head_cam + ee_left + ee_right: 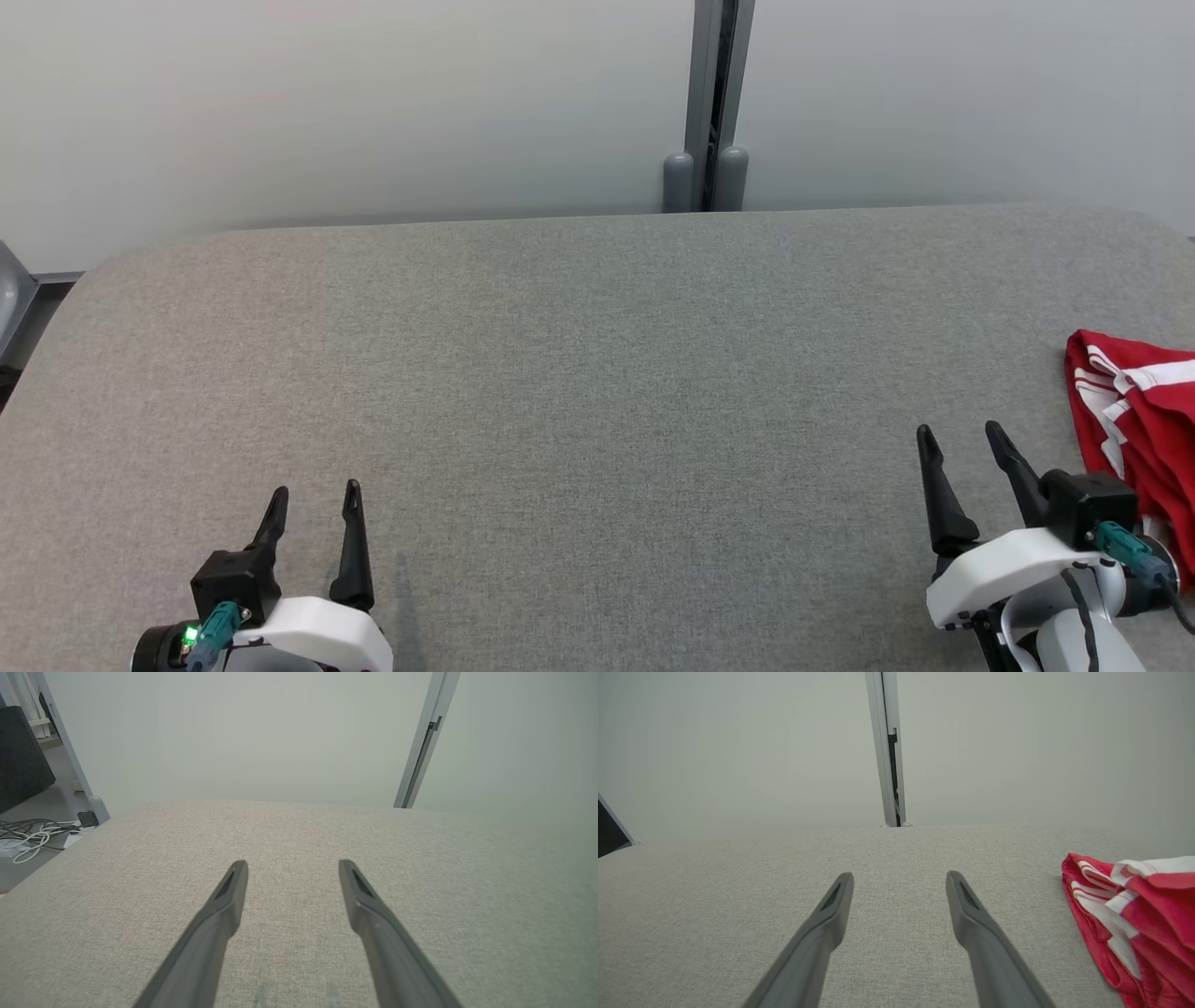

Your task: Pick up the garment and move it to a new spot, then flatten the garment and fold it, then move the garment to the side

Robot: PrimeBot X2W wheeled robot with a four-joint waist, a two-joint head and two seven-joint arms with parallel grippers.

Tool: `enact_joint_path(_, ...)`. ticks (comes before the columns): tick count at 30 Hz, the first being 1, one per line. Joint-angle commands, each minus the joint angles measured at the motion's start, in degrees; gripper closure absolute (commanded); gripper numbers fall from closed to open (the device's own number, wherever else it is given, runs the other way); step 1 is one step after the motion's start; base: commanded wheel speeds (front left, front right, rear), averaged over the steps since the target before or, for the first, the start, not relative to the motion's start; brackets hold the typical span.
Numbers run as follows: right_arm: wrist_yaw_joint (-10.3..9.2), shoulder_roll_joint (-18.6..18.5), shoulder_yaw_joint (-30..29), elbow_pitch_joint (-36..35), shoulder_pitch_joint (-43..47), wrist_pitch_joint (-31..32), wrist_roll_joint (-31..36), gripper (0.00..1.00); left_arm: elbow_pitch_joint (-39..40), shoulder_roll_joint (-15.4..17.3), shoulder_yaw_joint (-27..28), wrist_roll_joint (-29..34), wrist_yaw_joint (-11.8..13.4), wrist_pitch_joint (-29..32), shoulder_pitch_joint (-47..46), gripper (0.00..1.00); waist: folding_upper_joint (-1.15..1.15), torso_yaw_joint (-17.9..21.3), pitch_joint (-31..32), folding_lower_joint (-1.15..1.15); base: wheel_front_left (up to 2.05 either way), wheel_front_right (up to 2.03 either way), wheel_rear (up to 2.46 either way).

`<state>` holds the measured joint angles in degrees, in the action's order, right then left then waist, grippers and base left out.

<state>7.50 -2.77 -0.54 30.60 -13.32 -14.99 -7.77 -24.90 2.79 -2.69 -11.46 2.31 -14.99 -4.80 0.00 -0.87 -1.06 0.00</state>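
At lower left, left gripper point(316, 487): parked low over the worktop point(597, 373), fingers spread wide with nothing between them. The left wrist view showed only grey covering in the gap.
Likely reason, left arm: judged a rest pose, well apart from the garment and out of the way.
At lower right, right gripper point(960, 427): fingers also spread wide and holding nothing, tips pointing away from the robot.
Likely reason, right arm: judged the nearer arm to the cloth. Its wrist sat just beside the garment's near edge, and contact could not be told.
Garment point(1144, 420): red with white stripes, bunched in loose layers at the right edge of the worktop. It was partly cut off by the frame and neither gripper held it.
Stage: the scene fitted two readings, either a heap waiting at the edge to be carried in, or a piece set aside after folding. The visible layers were not a neat fold, but the hidden part left it unsettled.
Worktop surface: grey woven covering, flat, with rounded corners and no wrinkles seen.
Room, left to right: cables point(28, 833) lay on the floor beside a dark panel point(18, 756). A pale partition wall point(327, 93) stood behind, with a grey post point(714, 93) at the far edge, right of centre.
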Motion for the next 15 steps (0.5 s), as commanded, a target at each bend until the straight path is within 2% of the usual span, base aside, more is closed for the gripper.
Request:
enact_joint_path(1, -0.02, -0.33, 0.23, -0.10, 0.63, -0.23, -0.47, 0.00, 0.30, 0.28, 0.36, -0.10, -0.19, -0.25, 0.55, 0.00, 0.00, 0.11, 0.00, 0.00, 0.00, 0.00, 0.00)
enact_joint_path(15, -0.02, -0.34, 1.24, -0.34, 1.07, -0.23, -1.33, 0.00, 0.04, 0.28, 0.60, -0.83, -1.68, -0.25, 0.75, 0.00, 0.00, 0.67, 0.07, 0.00, 0.00, 0.00, 0.00)
